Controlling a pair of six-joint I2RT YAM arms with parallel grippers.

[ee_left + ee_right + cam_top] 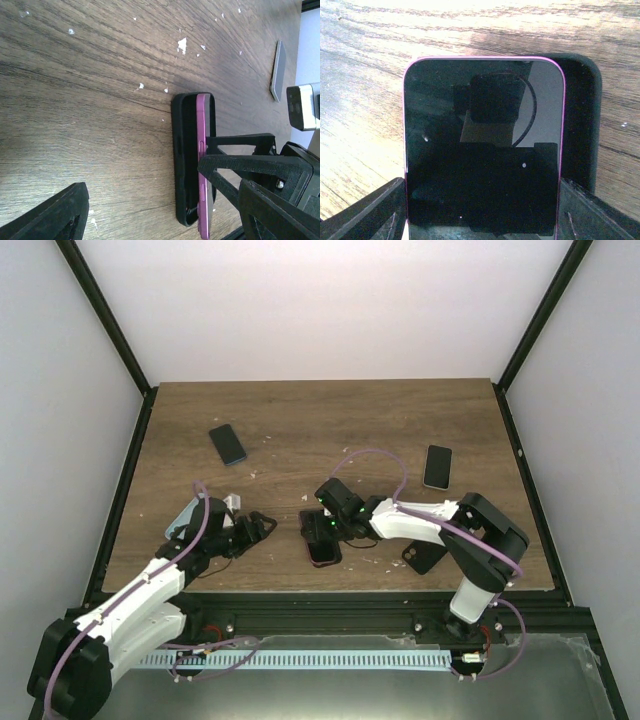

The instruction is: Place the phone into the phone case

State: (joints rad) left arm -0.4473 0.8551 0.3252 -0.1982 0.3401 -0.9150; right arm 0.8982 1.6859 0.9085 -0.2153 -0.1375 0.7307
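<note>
My right gripper [482, 212] is opening around the phone [480, 145], a black-screened handset with a purple rim, one finger on each long side. The phone lies tilted over the black phone case [582, 115], which shows past its right side. In the left wrist view the purple phone [202, 150] rests edge-on against the open case [184, 155], one end sticking out beyond the case's end. From above, the phone and case [322, 548] sit near the table's front middle under the right gripper [318, 527]. My left gripper [262, 525] stands open just left of them, its fingers [50, 217] apart and touching nothing.
A dark blue phone [227, 443] lies at the back left. A light-edged phone [437, 467] lies at the back right, and shows again as a silver edge [278, 70]. A black case-like slab [424, 557] sits by the right arm. White crumbs [182, 45] dot the wood.
</note>
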